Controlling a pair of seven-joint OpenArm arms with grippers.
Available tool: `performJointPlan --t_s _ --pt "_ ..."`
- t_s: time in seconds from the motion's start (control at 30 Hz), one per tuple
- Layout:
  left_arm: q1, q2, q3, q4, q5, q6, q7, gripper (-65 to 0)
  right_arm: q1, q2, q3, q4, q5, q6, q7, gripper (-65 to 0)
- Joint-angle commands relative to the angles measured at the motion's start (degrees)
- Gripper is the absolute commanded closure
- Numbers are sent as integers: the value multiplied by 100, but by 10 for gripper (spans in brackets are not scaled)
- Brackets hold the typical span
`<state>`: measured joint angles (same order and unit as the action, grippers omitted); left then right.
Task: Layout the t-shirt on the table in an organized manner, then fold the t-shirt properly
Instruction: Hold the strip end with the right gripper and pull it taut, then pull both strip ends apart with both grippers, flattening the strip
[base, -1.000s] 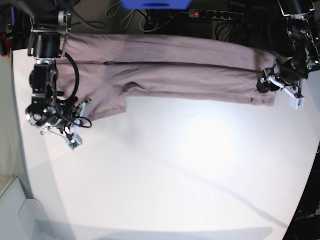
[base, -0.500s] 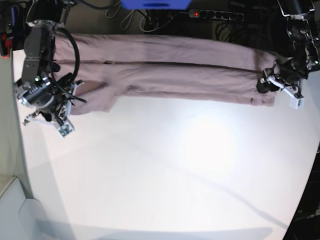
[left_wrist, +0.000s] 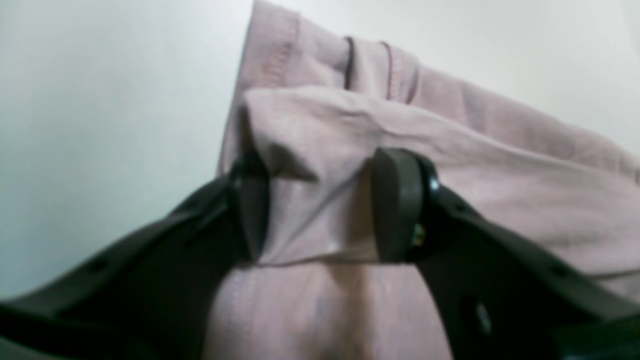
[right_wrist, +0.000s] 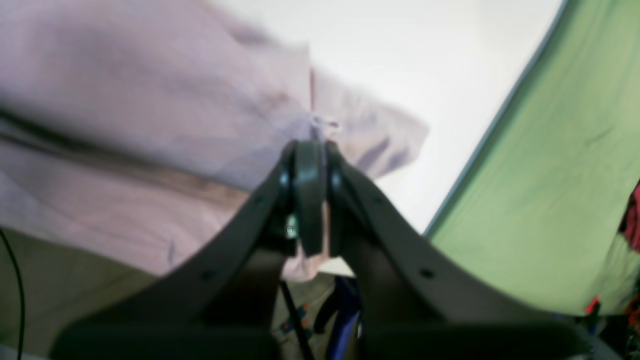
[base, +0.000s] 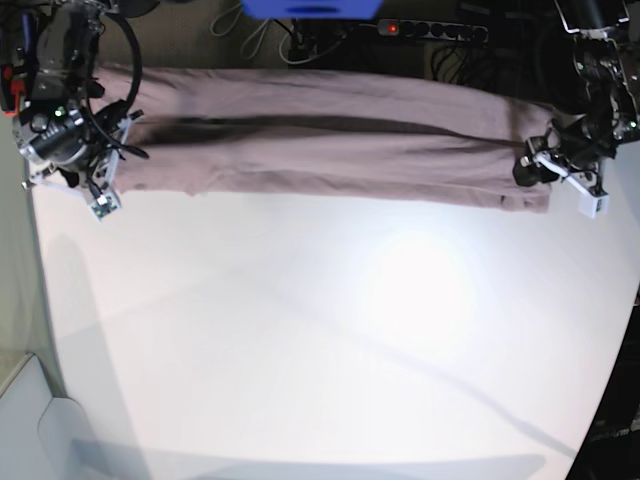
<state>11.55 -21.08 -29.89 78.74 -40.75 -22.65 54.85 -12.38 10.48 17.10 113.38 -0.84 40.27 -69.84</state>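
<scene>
The mauve t-shirt (base: 340, 145) lies stretched as a long folded band along the far side of the white table (base: 320, 330). My left gripper (base: 525, 168) is part open at the band's right end. In the left wrist view its fingers (left_wrist: 395, 205) stand apart with a bunched fold of the t-shirt (left_wrist: 320, 150) lying loose between them, the gripper (left_wrist: 322, 205) low over the table (left_wrist: 100, 100). My right gripper (base: 118, 150) is at the band's left end. In the right wrist view the gripper (right_wrist: 310, 150) is pinched shut on an edge of the t-shirt (right_wrist: 150, 100).
A power strip (base: 430, 30) with a red light, cables and a blue object (base: 310, 8) sit behind the table's far edge. A green surface (right_wrist: 550, 175) lies past the table's edge next to my right gripper. The table's left edge runs just below the right arm.
My right gripper has moved up and to the far left with the shirt's end, pulling the hanging sleeve part into a straight band. The left arm has not moved.
</scene>
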Motion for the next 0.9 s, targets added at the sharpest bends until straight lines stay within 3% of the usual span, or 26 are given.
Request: performJointPlan --t_s 0.0,0.47,0.87 --pt "18 -41 4 -1 124 72 199 -325 -6 64 61 112 -26 -27 35 0" --pt "18 -41 22 -19 124 72 199 -325 -261 46 263 51 -26 -27 53 0" --pt "36 -41 4 -10 115 72 199 -328 -208 -77 255 -1066 -35 -27 756 0"
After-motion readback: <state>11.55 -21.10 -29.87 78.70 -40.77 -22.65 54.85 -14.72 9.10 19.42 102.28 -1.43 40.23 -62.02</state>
